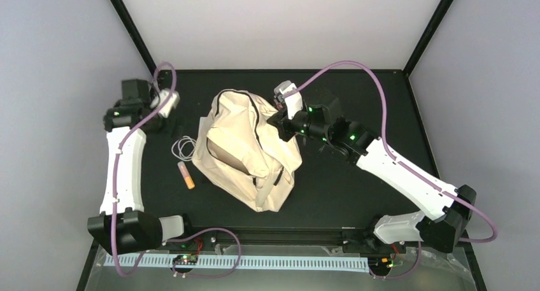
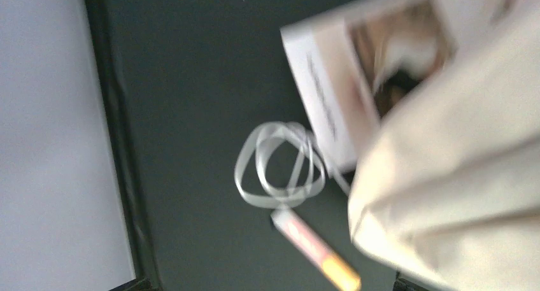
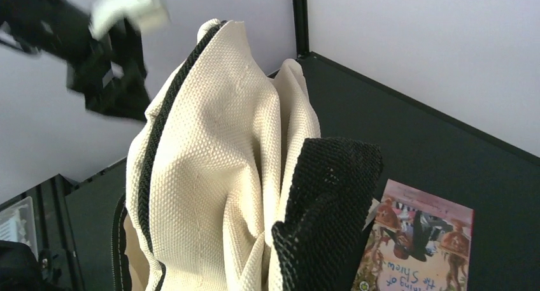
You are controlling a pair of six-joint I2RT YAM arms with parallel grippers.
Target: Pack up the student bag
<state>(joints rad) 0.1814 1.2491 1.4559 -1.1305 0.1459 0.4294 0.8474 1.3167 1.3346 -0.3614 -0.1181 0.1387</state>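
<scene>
The right gripper (image 1: 281, 120) is clamped on the student bag (image 1: 245, 151) at centre frame, bunching the cream fabric at its upper right edge. The left gripper (image 1: 167, 101) hovers upper left, jaw spread impossible to tell.

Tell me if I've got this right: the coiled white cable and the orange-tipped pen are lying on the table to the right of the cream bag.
No, wrong side. The coiled white cable and the orange-tipped pen are lying on the table to the left of the cream bag, as the top external view shows.
</scene>
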